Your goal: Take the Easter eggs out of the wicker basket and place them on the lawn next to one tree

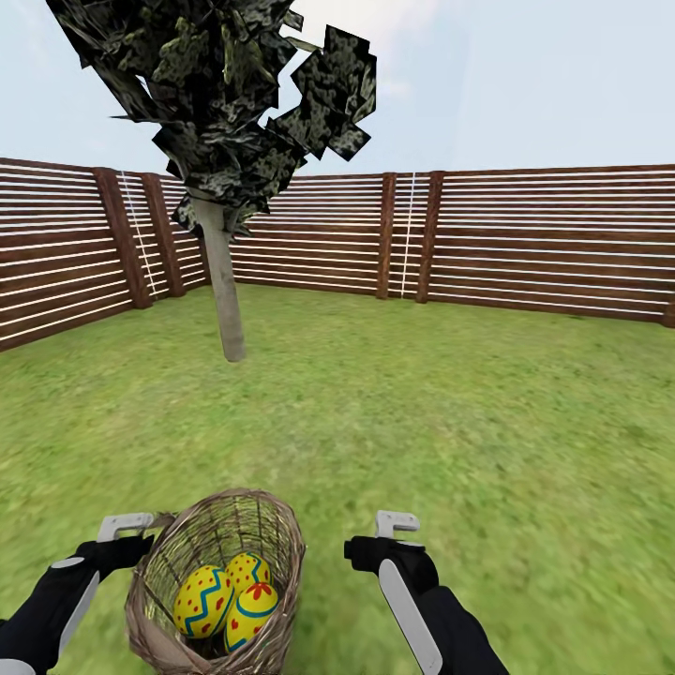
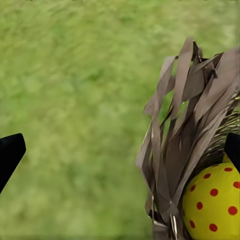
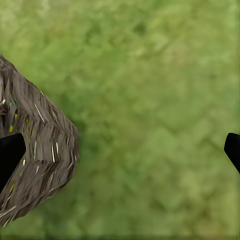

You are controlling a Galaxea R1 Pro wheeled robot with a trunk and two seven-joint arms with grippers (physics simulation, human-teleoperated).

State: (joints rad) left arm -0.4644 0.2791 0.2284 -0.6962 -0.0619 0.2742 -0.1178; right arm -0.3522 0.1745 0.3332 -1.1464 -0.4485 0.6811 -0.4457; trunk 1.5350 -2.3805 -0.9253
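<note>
The wicker basket [image 1: 292,555] stands on the lawn [image 1: 450,412] just in front of me, between my two arms. Three Easter eggs lie inside it: one with blue zigzags [image 1: 202,600], one red-dotted behind it [image 1: 247,569] and one with a blue band [image 1: 251,615]. My left gripper [image 1: 127,527] hangs open at the basket's left rim; in its wrist view, the frayed rim [image 2: 185,125] and a dotted egg [image 2: 212,200] sit by one fingertip. My right gripper [image 1: 397,523] is open over grass to the basket's right, and its wrist view catches the basket wall [image 3: 40,160]. The tree [image 1: 225,300] stands further ahead on the left.
A brown slatted fence [image 1: 544,234] encloses the garden on the left and along the back. Open grass stretches between the basket and the tree trunk and across the whole right side.
</note>
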